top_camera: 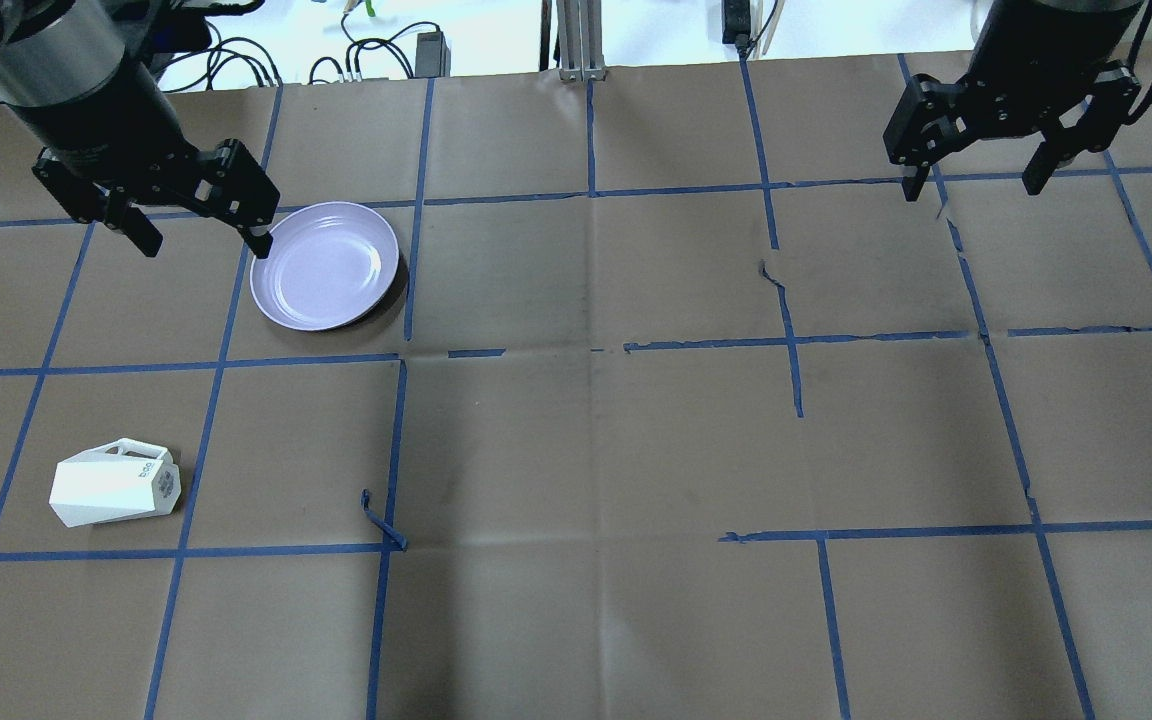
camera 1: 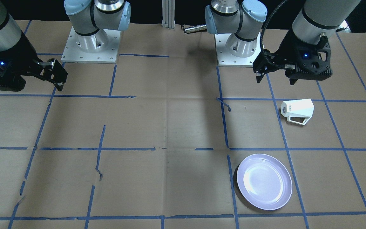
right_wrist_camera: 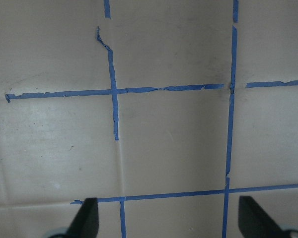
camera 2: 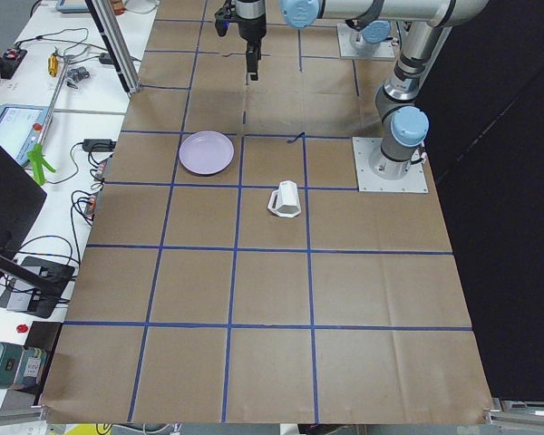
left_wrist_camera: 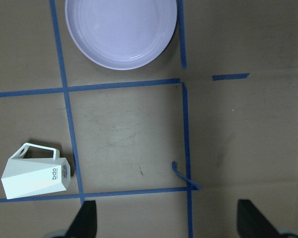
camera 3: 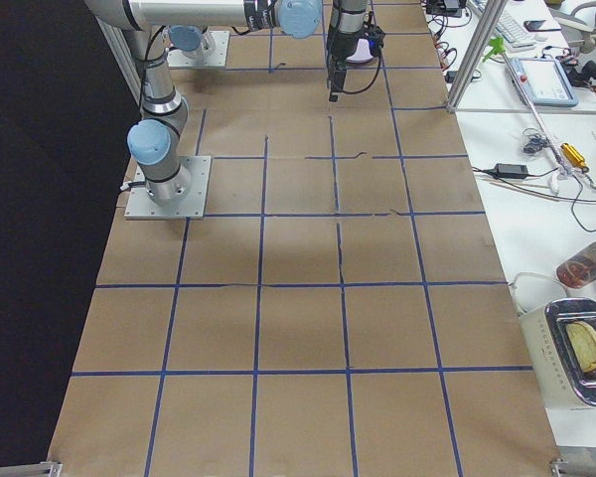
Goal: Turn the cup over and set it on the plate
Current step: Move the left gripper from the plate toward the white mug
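Left gripper [top_camera: 204,240]: fingers spread, empty, hovering high over table. Cup [top_camera: 114,488] lies on its side below, off to robot's left. Long axis runs across table: base toward centre, rim outward, handle on plate [top_camera: 324,265] side. Cup and plate well apart. Right gripper [top_camera: 973,185] spread, far off; left arm nearer.

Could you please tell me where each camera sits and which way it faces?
Front-facing: across the table, facing the robot; shows arm bases, left gripper.
Overhead: behind robot, looking forward; right gripper too.
Exterior left: robot's left table end, looking along; arms.
Exterior right: opposite end; arms.
Left wrist: downward; own fingertips.
Right wrist: downward at table; its fingertips.
Shared: front-facing, overhead, left wrist see cup and plate.
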